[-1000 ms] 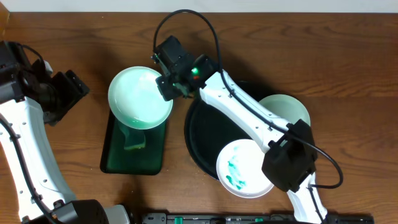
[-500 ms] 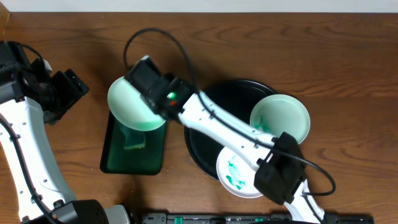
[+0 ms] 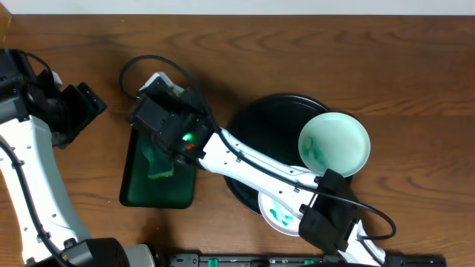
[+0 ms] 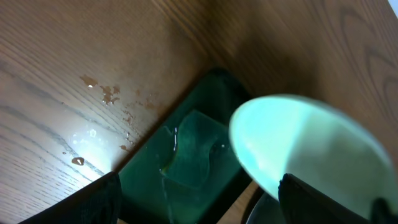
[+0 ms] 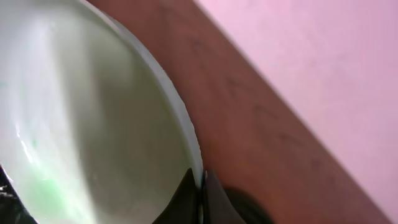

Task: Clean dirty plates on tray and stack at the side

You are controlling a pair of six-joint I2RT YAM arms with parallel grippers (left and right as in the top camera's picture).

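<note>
My right gripper (image 5: pixel 202 193) is shut on the rim of a pale mint plate (image 5: pixel 81 124). In the overhead view the right gripper (image 3: pixel 159 111) is over the far end of the dark green tray and hides this plate. The held plate (image 4: pixel 305 149) also shows in the left wrist view, tilted above the green tray. A second plate (image 3: pixel 334 144) with a teal smear rests on the right rim of the black tray (image 3: pixel 252 126). A third smeared plate (image 3: pixel 278 211) lies at the tray's front, partly under the right arm. My left gripper (image 4: pixel 199 205) is open and empty, at the far left (image 3: pixel 74 111).
The dark green rectangular tray (image 3: pixel 159 193) holds water and a green sponge (image 3: pixel 159 167); both also show in the left wrist view, the tray (image 4: pixel 149 180) and the sponge (image 4: pixel 189 152). Water drops (image 4: pixel 102 93) lie on the wood left of it.
My right arm has risen and turned with the plate, still near the green tray's far right corner. The plate has tilted and gone out of overhead sight. The left arm is still.
</note>
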